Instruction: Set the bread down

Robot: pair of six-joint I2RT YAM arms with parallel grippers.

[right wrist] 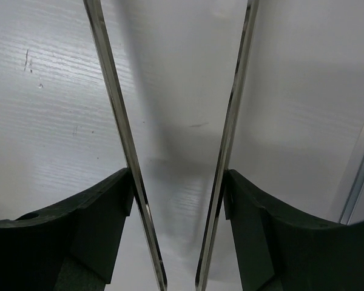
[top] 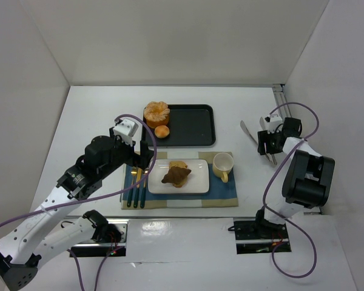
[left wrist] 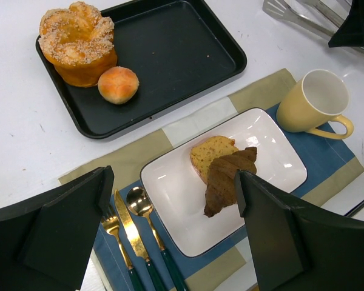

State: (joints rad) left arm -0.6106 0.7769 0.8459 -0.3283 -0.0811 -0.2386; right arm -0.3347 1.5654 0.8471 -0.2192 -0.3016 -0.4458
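Brown bread (left wrist: 227, 179) lies lower centre on the white plate (left wrist: 273, 157), inside its rim, below and beyond our parted left jaws; right jaws clamp tongs (right wrist: 119, 115).

A dark brown croissant (left wrist: 228, 182) lies overlapping a yellow bread slice (left wrist: 208, 155) on the white plate (left wrist: 273, 151).

- Top external: high behind the arm bases, looking down over the whole counter (top: 97, 109), with the plate (top: 197, 182) central.
- Left wrist: close above the plate (left wrist: 273, 157), angled down, and shares it with the top view.
- Right wrist: right of the plate, almost against the counter (right wrist: 176, 91), between the tongs (right wrist: 112, 91).
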